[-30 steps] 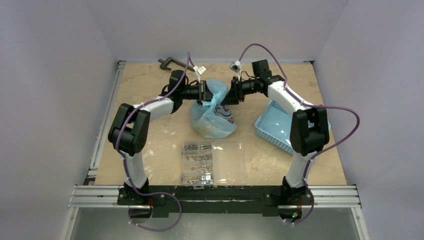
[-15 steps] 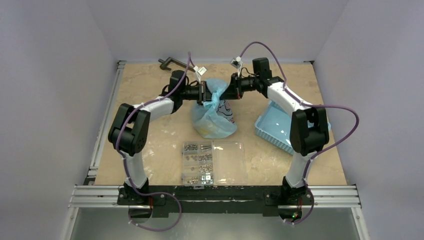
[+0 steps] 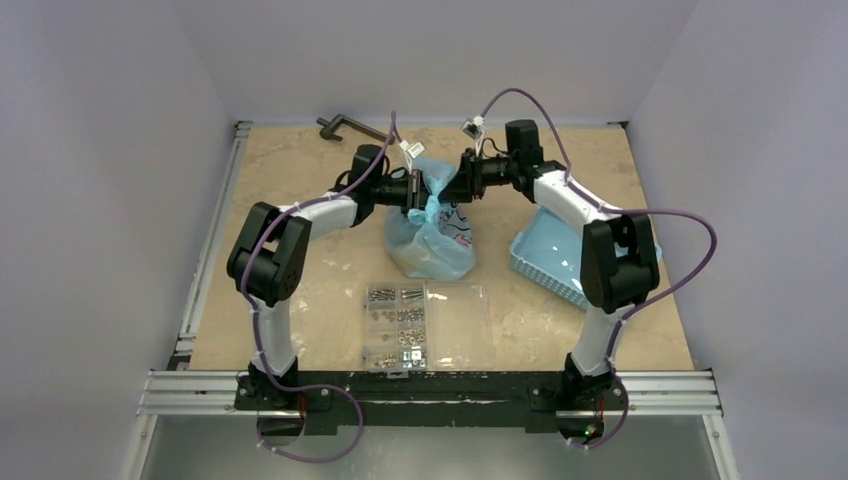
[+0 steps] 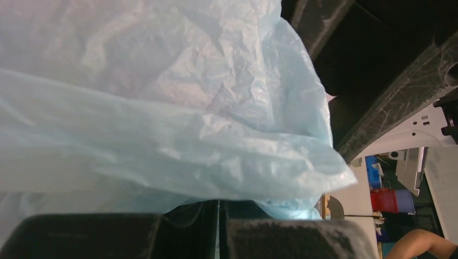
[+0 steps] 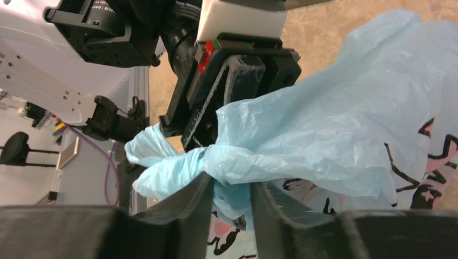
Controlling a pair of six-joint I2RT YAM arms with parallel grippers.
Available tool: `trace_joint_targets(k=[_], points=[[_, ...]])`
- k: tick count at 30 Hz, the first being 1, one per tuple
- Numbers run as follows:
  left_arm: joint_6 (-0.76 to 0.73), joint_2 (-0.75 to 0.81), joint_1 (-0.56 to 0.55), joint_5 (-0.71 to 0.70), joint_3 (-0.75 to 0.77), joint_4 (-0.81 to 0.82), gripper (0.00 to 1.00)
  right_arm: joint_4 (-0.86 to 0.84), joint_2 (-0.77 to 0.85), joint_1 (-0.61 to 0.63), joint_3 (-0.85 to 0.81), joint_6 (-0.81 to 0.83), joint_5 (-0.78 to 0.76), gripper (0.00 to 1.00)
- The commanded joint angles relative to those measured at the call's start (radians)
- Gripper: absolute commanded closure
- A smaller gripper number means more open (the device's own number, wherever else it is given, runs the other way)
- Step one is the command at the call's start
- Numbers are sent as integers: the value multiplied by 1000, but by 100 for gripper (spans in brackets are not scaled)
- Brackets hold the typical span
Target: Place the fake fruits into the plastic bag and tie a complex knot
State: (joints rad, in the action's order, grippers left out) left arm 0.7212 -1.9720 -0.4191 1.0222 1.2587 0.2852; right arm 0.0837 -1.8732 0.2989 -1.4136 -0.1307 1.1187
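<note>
**A:** Which step is in hand?

**B:** The tying, by my reading. The plastic bag [image 3: 430, 242] sits at the far middle of the table, between the two arms. Its top is gathered into a twisted neck, the knot [image 3: 432, 200] in the making, raised between the grippers. I can't make out the fake fruits one by one. Only a yellowish tint shows through the bag's near side, so I judge the filling done.

**A:** And the grippers?

**B:** The left gripper [image 3: 418, 190] reaches in from the left. Its fingers [image 4: 291, 237] are pressed together with film spilling out just above them, so it is clamped on the bag's plastic. The right gripper [image 3: 448, 188] faces it from the right, just beside it. Its fingers [image 5: 189, 216] stand slightly apart with a twisted strand between them. I cannot tell whether they pinch it.

**A:** What does the next move call for?

**B:** Probably a firm hold on that strand, then a pull away from the left gripper to cinch it. The film is thin, so the pull must not tear it or tip the bag.

**A:** What does each view add?

**B:** Only the overhead view shows the whole bag, the blue basket [image 3: 548, 252] to its right and the screw box [image 3: 425, 325] nearer. The right wrist view shows most closely the loose ends sticking out of the twist, and the cartoon print. The left wrist view is nearly all crumpled film, with no knot visible.
</note>
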Motion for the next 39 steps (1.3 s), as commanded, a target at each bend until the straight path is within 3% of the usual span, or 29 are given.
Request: trace_joint_targets(k=[1,3,8,9,13,16,18,23,32,35,39], points=[[40,6,3,25,30,88,100,153,96,-56,-27,108,49,59],[42,11,3,30,26,96,100,199,105,-98,-60,118,49,52],[50,18,3,32,24,111,100,329,129,-165,-79,187,41,53],[52,18,3,31,24,114,100,347,133,-168,-65,203,32,56],[54,18,4,35,22,123,100,331,132,-158,13,217,-62,82],[60,21,3,38,18,138,100,277,114,-125,36,209,-114,87],[58,21,2,38,15,139,100,210,96,-107,40,158,-105,84],[33,22,0,35,15,116,100,44,85,-72,35,16,-35,60],[43,12,-34,36,21,144,100,-67,51,11,20,-39,-60,55],[38,5,-42,42,26,141,100,-144,31,39,14,-84,-71,63],[0,0,-44,28,25,83,100,-245,45,59,19,-184,-61,81]])
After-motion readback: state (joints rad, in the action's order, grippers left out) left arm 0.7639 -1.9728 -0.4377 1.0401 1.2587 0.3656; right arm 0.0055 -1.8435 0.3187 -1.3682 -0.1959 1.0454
